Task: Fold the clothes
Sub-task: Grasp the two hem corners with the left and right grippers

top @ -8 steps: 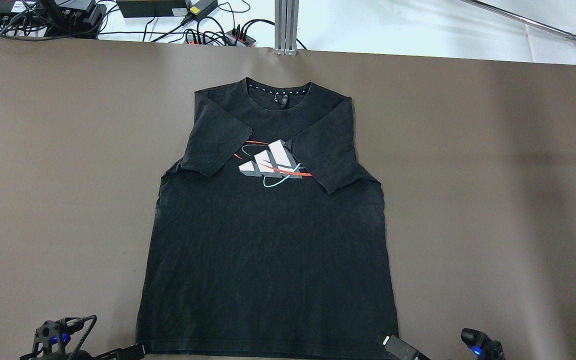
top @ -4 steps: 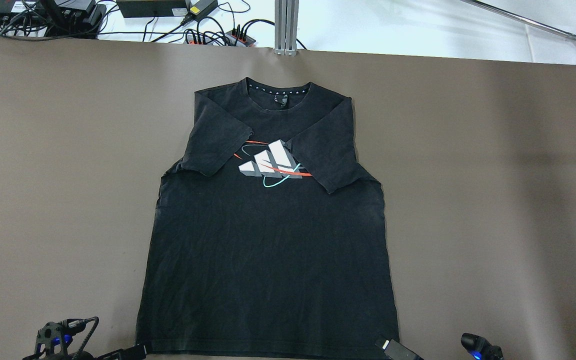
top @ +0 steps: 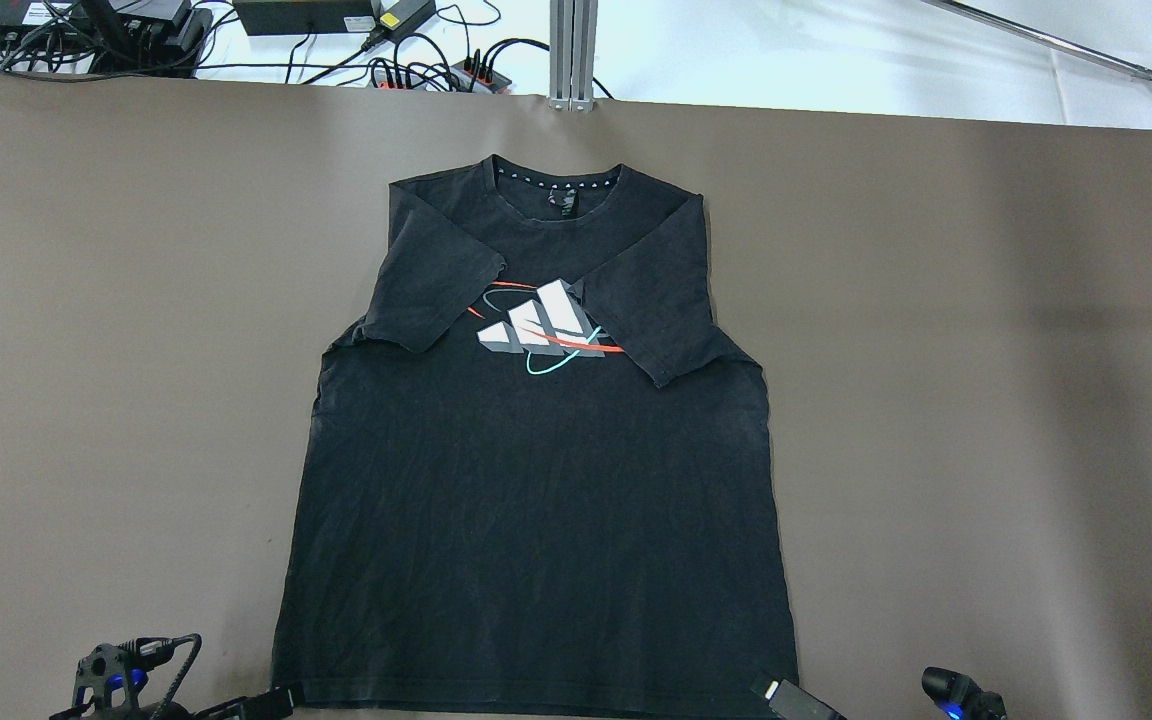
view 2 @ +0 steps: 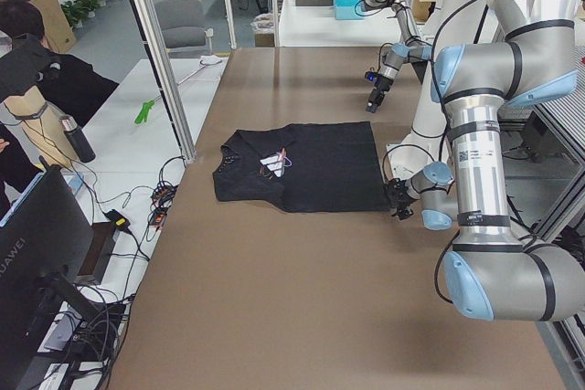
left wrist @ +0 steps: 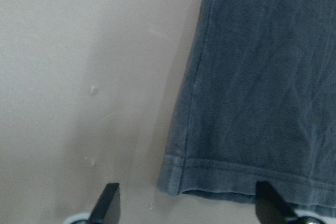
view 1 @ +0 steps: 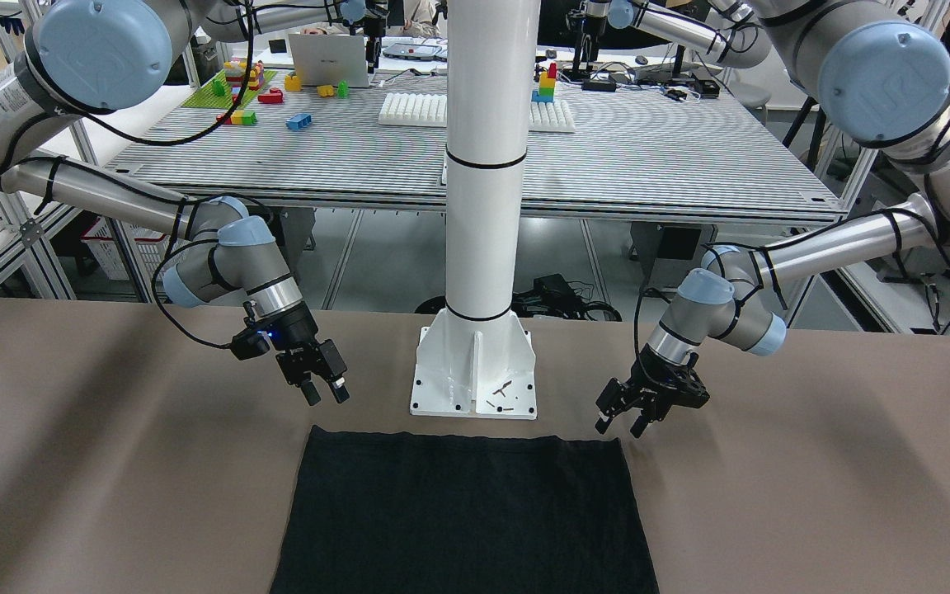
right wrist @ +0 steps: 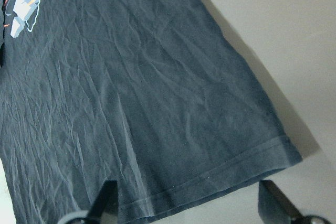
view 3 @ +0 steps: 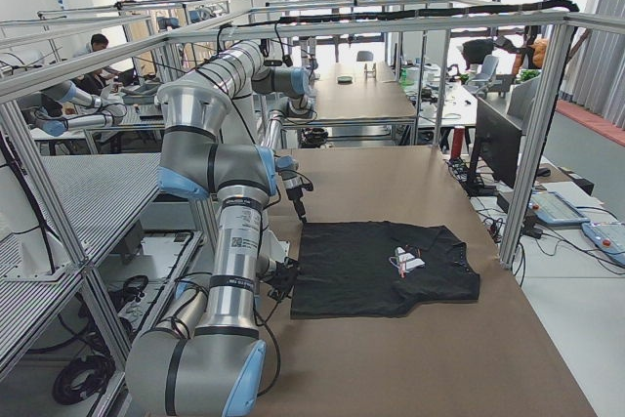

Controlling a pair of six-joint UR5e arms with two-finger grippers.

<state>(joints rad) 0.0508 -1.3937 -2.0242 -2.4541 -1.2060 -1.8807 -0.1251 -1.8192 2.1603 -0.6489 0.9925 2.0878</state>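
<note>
- The left gripper's fingers stand wide apart and hold nothing. In the left wrist view the near-left corner of the hem lies between them.
- The right gripper's fingers are likewise spread and empty, with the hem's other corner outside them, just beyond the right-hand finger.
- In the front-facing view the left gripper and right gripper each hang just behind a hem corner, clear of the cloth.
- Compared with a second ago, both wrists have barely moved in the overhead view. The finger spacing looks the same.
- The T-shirt has not shifted. It lies flat in the middle of the table, front up, collar away from the robot and hem toward it.
- Both short sleeves are folded inward across the chest, and their cuffs partly cover the logo.
- The fabric is matte black knit, finely creased, with a double-stitched hem band.
- The logo has three slanted white bars with grey sides, crossed by thin red and teal curves.
- The table cover is smooth, dull grey-brown.
- A glossy white column rises from a bolted base plate just behind the hem.
</note>
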